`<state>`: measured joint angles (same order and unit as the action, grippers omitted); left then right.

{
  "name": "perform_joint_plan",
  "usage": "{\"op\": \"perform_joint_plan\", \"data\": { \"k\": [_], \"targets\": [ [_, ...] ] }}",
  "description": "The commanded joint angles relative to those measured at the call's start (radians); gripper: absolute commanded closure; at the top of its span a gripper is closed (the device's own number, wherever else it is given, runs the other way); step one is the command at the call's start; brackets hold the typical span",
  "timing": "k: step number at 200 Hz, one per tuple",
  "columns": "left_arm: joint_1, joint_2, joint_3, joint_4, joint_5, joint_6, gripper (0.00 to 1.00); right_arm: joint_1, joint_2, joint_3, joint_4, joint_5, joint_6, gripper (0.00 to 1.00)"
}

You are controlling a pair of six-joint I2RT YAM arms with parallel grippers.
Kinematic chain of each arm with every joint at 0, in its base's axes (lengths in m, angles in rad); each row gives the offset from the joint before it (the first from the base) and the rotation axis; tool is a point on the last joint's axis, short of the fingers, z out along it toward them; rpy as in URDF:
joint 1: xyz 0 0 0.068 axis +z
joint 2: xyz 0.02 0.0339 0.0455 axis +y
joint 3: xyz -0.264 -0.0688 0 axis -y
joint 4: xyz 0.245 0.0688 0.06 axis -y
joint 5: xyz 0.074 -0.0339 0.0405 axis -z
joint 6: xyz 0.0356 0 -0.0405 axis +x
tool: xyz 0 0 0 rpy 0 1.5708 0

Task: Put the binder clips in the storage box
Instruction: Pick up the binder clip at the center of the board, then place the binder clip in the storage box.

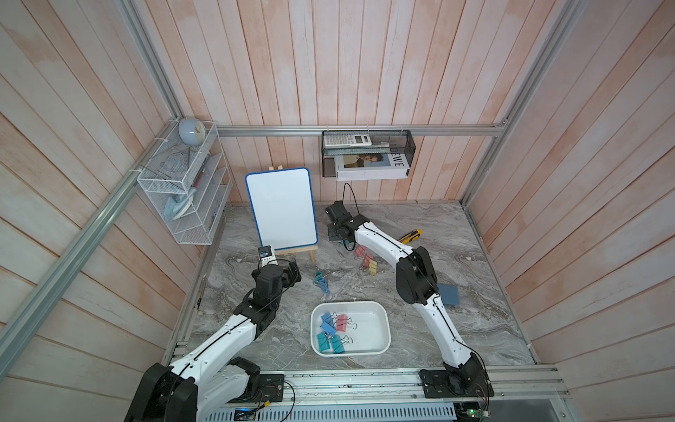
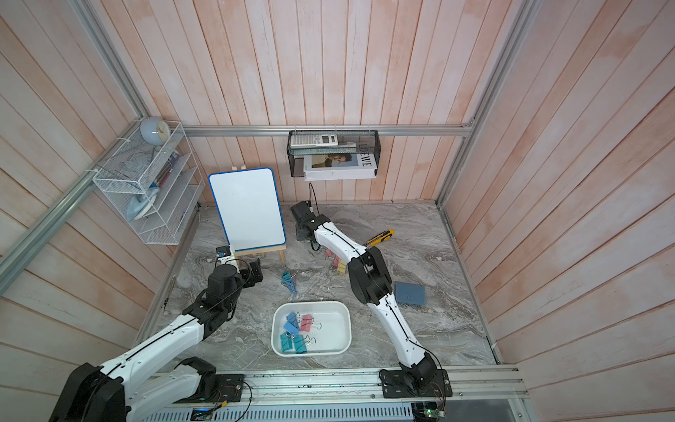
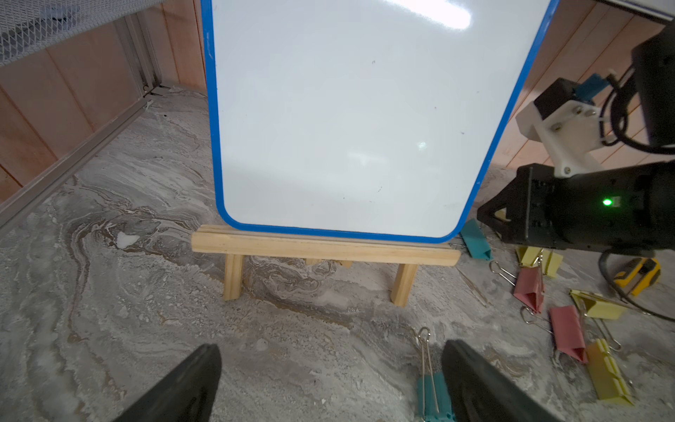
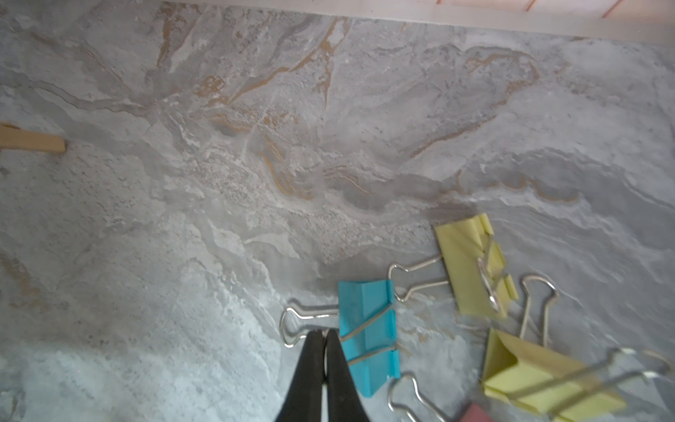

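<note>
The right gripper (image 4: 323, 338) is pinched shut on the wire handle of a teal clip (image 4: 367, 329) lying on the bench, well beyond the box (image 1: 369, 329). Lift slowly and straight up, so the thin wire cannot slip and the yellow clips (image 4: 471, 263) just beside it are not dragged. The left gripper (image 3: 330, 347) gapes wide, holding nothing.

Whiteboard easel (image 1: 281, 208) blocks back-left; utility knife (image 1: 414, 234) near pink-yellow binder clips (image 1: 368, 261); table (image 1: 485, 329) bare at front-right corner.
</note>
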<state>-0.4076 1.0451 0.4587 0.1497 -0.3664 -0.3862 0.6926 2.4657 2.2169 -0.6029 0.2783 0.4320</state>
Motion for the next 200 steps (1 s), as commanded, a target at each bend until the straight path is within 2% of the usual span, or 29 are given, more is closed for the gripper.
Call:
{"op": "perform_joint_plan", "data": {
  "k": [1,80,112,145,182,200],
  "targets": [
    [0.004,-0.013,-0.003,0.012,0.015,-0.003,0.00,-0.003,-0.121,-0.095,0.054,0.033,0.001,1.00],
    [0.004,-0.011,-0.004,0.013,0.019,-0.004,0.00,0.005,-0.645,-0.675,0.311,-0.016,0.116,1.00],
    [0.005,-0.018,-0.005,0.012,0.021,-0.006,0.00,0.046,-0.881,-0.864,0.304,-0.006,0.135,1.00],
    [0.005,-0.023,-0.015,0.034,0.043,-0.009,0.00,0.141,-1.139,-1.037,0.254,0.056,0.174,1.00],
    [0.005,-0.010,-0.020,0.048,0.053,-0.012,0.00,0.260,-1.371,-1.231,0.219,0.075,0.329,1.00],
    [0.005,-0.005,-0.019,0.050,0.052,-0.012,0.00,0.297,-1.444,-1.331,0.214,0.046,0.465,1.00]
  ]
}}
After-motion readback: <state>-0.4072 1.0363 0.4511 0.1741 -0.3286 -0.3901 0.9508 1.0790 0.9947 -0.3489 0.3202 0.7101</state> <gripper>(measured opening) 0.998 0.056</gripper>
